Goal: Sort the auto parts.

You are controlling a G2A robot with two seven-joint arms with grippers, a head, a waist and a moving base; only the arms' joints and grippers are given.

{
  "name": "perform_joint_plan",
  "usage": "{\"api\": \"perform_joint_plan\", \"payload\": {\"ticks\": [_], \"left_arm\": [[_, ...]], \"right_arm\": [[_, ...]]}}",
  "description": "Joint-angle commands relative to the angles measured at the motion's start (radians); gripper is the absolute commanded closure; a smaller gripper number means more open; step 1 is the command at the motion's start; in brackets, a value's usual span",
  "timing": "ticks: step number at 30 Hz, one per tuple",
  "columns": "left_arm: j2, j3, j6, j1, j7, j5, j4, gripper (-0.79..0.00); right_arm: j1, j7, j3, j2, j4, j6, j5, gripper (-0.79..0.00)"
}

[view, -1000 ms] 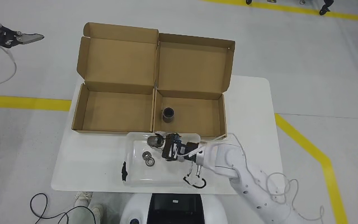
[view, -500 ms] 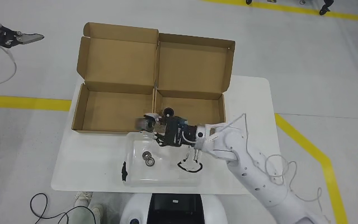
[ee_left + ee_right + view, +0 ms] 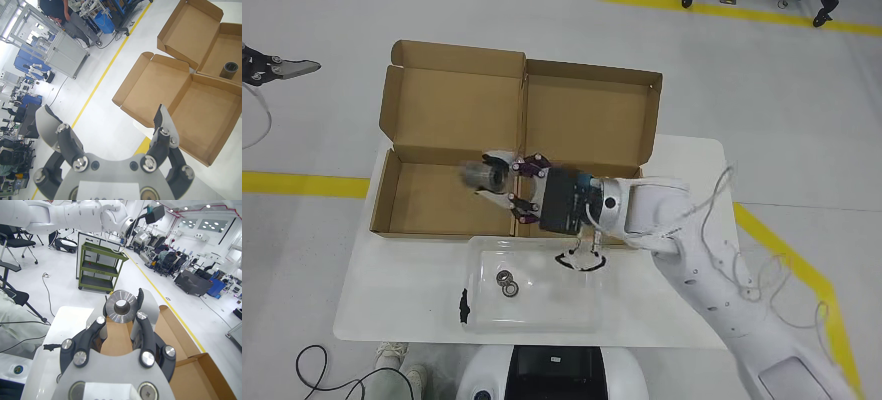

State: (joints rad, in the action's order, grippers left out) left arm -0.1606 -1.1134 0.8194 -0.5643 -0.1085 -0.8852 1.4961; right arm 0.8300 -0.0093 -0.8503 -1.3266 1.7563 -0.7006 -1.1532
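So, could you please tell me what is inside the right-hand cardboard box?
One dark cylinder stands upright near a corner of the right-hand box. From above, the right arm covers that corner, so anything else beneath it is hidden.

Right arm [image 3: 692,270]: smooth white rounded shell segments. A thin white cable [image 3: 726,178] ran loosely alongside it, and a black cable loop [image 3: 564,261] hung near the wrist. Right gripper [image 3: 122,306] and left gripper [image 3: 104,113] were built alike, with a grey metal base plate [image 3: 113,370], black link bars [image 3: 68,144], silver slotted screws [image 3: 147,358], white finger shells [image 3: 44,121] and black ribbed pads [image 3: 157,116]. Each plate carried a white printed label [image 3: 107,189].
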Motion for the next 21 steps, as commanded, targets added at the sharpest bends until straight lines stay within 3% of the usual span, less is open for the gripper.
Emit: {"api": "perform_joint_plan", "payload": {"ticks": [1, 21], "left_arm": [[0.000, 0.000, 0.000, 0.000, 0.000, 0.000, 0.000, -0.785], [0.000, 0.000, 0.000, 0.000, 0.000, 0.000, 0.000, -0.785]], "right_arm": [[-0.008, -0.018, -0.012, -0.001, 0.012, 0.000, 0.002, 0.000], [-0.018, -0.020, -0.108, 0.007, 0.086, -0.034, 0.033, 0.000]]}}
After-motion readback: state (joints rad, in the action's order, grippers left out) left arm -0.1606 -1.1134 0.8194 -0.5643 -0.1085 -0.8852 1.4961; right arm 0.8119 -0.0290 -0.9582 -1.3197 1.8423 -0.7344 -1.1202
